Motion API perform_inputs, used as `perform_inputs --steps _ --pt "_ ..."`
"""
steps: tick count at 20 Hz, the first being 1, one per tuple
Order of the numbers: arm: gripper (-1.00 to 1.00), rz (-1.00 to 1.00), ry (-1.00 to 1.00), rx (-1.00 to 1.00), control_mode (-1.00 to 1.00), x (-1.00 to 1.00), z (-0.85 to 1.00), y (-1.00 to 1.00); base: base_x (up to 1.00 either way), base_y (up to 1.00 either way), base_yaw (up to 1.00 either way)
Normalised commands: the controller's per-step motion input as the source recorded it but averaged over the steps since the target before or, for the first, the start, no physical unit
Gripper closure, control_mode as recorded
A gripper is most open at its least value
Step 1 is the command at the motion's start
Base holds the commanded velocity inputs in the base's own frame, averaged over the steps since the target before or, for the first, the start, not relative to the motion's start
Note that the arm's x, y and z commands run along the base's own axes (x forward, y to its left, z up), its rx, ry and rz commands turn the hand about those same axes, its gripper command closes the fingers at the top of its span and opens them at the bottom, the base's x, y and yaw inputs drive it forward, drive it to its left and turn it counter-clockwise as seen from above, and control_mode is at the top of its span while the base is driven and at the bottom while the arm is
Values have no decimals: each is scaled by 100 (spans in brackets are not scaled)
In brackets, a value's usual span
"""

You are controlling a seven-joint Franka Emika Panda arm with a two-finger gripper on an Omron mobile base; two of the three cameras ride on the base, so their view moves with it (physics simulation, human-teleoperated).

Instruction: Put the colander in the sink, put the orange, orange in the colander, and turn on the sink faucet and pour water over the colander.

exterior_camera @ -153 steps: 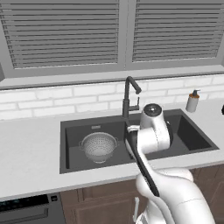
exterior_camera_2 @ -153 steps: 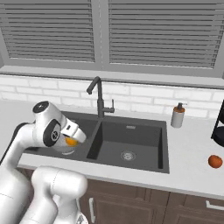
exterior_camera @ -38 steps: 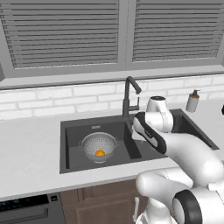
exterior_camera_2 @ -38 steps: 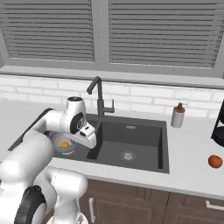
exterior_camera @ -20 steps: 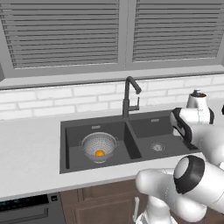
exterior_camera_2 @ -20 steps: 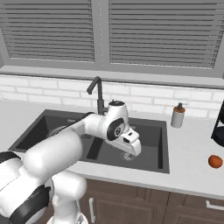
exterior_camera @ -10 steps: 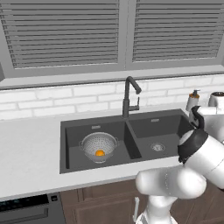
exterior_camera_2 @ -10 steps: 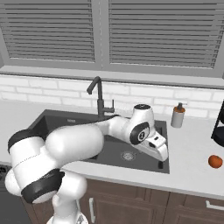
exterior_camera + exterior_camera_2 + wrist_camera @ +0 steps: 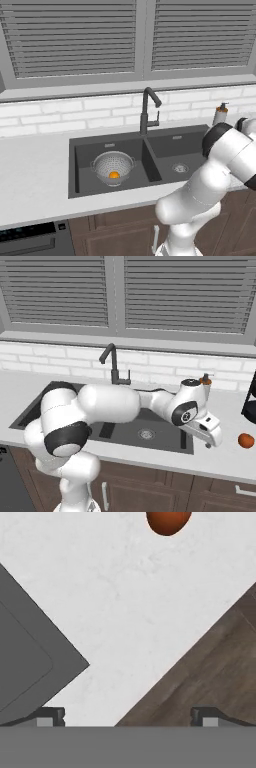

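Jaws open and empty above the tabletop, right of the sink; one orange in the colander, one on the tabletop.

The gripper (image 9: 209,440) hangs over the front edge of the white tabletop (image 9: 225,453), just past the right corner of the sink (image 9: 80,186). In the hand view both dark fingertips (image 9: 50,716) stand wide apart with nothing between them; under them lie white tabletop, a corner of the sink and brown cabinet front. The colander (image 9: 113,166) sits upright in the left basin with the first orange (image 9: 114,175) at its bottom. The second orange (image 9: 245,440) rests on the tabletop, near the gripper and apart from it. The sink faucet (image 9: 149,109) stands behind the divider between the basins. A soap bottle (image 9: 220,114) stands at the back right of the sink.
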Motion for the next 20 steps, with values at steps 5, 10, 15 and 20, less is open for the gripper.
perform_inputs --steps 5,10,15,20 --pt "-100 0 -12 -4 -100 -1 6 -57 0 0 0" --pt "-100 0 -25 -4 -100 0 0 -42 0 0 0" --pt "-100 -8 -9 -2 -100 10 0 -42 0 0 0" --pt "-100 -9 14 0 -100 34 0 -44 0 0 0"
